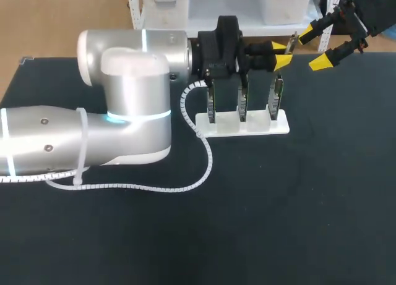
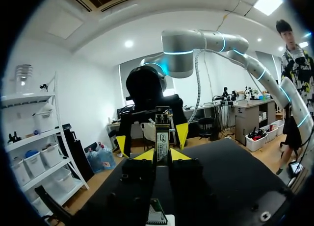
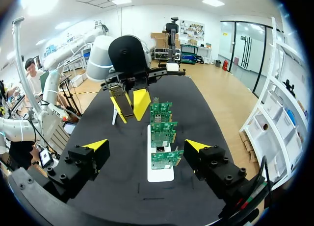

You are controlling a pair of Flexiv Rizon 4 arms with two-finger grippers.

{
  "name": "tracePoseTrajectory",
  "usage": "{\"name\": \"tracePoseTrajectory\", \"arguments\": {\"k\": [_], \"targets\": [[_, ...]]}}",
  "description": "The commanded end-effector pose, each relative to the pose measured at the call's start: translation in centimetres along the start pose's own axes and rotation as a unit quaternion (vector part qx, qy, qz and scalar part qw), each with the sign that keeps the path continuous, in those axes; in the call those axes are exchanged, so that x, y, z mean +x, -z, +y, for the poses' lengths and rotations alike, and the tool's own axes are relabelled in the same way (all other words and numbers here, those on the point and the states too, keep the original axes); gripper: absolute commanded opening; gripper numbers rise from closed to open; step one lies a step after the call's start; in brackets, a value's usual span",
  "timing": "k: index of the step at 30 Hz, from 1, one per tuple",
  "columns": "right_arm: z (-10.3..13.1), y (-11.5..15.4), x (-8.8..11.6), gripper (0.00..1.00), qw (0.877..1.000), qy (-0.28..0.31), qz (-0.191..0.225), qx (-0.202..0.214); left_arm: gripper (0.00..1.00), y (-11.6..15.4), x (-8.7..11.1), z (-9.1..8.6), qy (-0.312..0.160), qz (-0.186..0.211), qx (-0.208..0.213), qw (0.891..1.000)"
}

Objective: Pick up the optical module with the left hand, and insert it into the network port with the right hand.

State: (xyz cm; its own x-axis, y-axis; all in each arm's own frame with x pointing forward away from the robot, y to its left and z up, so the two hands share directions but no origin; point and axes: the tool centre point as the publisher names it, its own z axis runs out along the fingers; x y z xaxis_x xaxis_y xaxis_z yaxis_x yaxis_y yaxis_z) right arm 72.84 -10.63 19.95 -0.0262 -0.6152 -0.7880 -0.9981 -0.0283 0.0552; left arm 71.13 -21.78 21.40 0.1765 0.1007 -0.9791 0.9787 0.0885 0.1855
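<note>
In the head view the network port boards [image 1: 242,99] stand at 7 o'clock from the left gripper [image 1: 281,54]. It grips the optical module [image 2: 162,135], long axis aimed at 1 o'clock toward the right gripper [image 1: 315,47], which is spread wide and empty just beyond.

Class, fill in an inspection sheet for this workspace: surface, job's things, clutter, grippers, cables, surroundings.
Surface: black table top, flat.
Job's things: optical module held between the left gripper's fingers; three green boards upright in a white stand.
Clutter: nothing seen.
Grippers: left gripper shut on the optical module, near the green boards; right gripper open, empty, facing it.
Cables: white coiled cable hangs looped from the left arm.
Surroundings: nothing seen reaching over the table top.
</note>
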Motion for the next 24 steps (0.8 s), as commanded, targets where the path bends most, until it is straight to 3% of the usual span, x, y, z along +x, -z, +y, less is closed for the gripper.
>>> {"name": "tracePoseTrajectory", "arguments": {"k": [1,24], "targets": [[0.2,0.0,0.0,1.00,1.000,0.000,0.000,0.002,0.00,-0.2,0.2,0.6,0.001,-0.001,0.008,1.000],[0.2,0.0,0.0,1.00,1.000,0.000,0.000,0.002,0.00,-1.1,0.9,1.1,0.001,-0.015,0.021,1.000]]}}
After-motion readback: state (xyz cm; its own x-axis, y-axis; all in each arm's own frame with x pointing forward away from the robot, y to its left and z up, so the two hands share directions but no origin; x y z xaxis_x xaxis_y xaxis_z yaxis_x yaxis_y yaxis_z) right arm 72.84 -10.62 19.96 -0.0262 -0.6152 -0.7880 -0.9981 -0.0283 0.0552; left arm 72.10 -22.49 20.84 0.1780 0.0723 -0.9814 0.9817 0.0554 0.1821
